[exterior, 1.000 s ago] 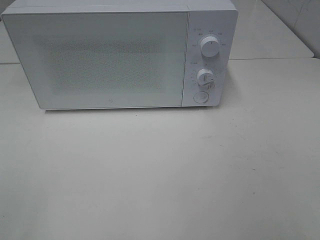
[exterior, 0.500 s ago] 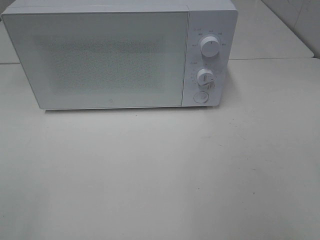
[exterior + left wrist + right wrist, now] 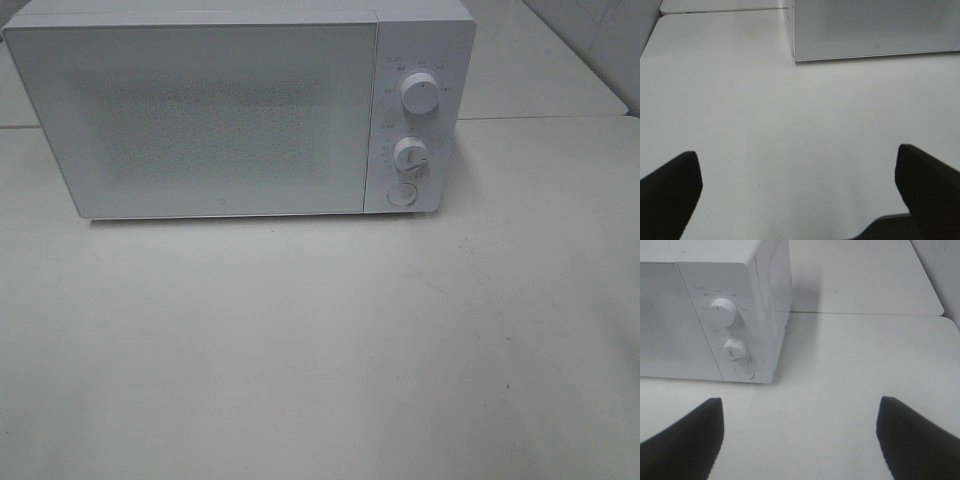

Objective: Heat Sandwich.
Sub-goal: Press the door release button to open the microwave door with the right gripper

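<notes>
Left fingers (image 3: 670, 192) and right fingers (image 3: 682, 437) stood spread and empty before the microwave (image 3: 425, 50), its door (image 3: 200, 120) shut; the sandwich was nowhere visible, so progress could not be judged.

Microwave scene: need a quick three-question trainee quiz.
1. True or false: the microwave door is shut.
2. The left hand is: A) open with nothing in it; B) shut on a plate; C) pressing a knob.
3. What sits just below the lower knob?
Key: 1 true; 2 A; 3 a round button.
</notes>
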You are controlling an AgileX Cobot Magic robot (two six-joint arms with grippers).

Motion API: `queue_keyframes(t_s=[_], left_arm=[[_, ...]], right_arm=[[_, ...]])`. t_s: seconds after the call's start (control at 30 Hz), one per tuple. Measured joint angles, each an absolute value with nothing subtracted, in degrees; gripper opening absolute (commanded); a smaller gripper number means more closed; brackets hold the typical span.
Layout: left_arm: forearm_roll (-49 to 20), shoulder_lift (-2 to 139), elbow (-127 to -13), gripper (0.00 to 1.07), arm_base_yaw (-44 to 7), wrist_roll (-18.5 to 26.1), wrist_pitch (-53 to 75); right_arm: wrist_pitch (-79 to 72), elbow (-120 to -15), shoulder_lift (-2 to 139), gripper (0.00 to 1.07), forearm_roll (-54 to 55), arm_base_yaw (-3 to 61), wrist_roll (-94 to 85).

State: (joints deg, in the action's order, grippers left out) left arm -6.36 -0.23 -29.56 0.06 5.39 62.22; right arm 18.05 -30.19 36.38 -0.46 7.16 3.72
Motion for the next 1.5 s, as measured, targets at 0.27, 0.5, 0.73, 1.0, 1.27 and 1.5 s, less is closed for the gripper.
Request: queue_keyframes(t_s=[0.27, 0.5, 0.73, 1.0, 1.27, 1.5], left_arm=[[-6.4, -0.2, -29.6, 0.98, 0.1, 5.4, 62.2], [-6.4, -0.2, -29.6, 0.98, 0.1, 5.4, 62.2], [-6.4, -0.2, -29.6, 0.98, 0.1, 5.4, 62.2], [-6.4, -0.2, -29.6, 0.98, 0.1, 5.4, 62.2], [-6.4, -0.2, -29.6, 0.98, 0.1, 5.4, 62.2], [-6.4, -0.2, -29.6, 0.98, 0.1, 5.4, 62.2]], right_arm=[[6.2, -30.2, 46.9, 0.76, 0.3, 7.2, 5.7], [-3.5, -30.2, 54.9, 0.76, -0.6, 7.2, 5.8], [-18.7, -25.8, 60.6, 0.76, -0.7, 7.2, 4.4], [-38.2, -19.7, 70.2, 0.76, 9.2, 9.6, -4.5], [-49.7, -19.2, 78.9, 0.76, 20.1, 20.0, -12.1], [-56.8, -19.3, 86.1, 0.76, 29.9, 29.0, -13.5]])
